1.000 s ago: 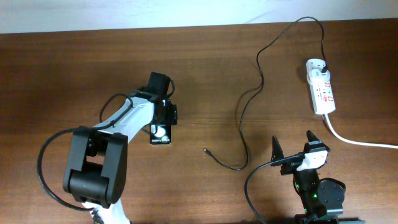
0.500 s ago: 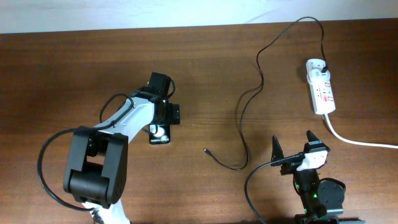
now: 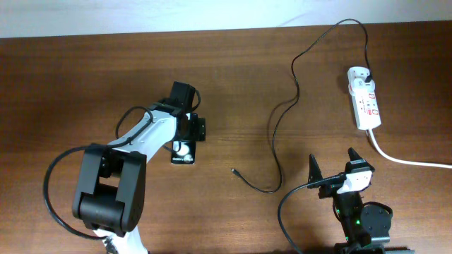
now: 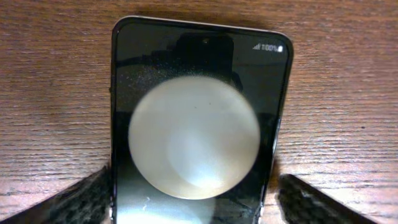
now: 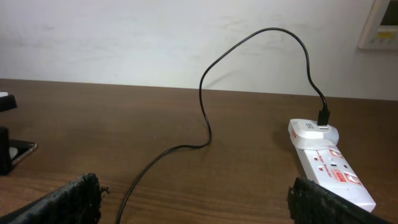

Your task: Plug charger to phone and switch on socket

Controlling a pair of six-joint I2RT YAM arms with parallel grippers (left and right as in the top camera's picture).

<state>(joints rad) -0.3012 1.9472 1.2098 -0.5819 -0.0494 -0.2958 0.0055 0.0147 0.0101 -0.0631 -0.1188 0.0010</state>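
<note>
Your charger [image 3: 272,134] sat in the socket [image 3: 366,106], but its tip lay on the tabletop [image 3: 85,85] apart from the phone [image 3: 182,152], straddled by your released left tool [image 4: 196,199]; the right tool [image 3: 333,166] idled released, so connecting and switching remained.

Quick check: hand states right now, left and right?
Left hand: open, fingers either side of the phone, not gripping it.
Right hand: open, holding nothing.

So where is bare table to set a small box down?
Free: the table left of the left arm, and the strip between the charger and the socket. Crowded: the near side, where the charger's tip and loop lie close to the right gripper, and around the phone.
</note>
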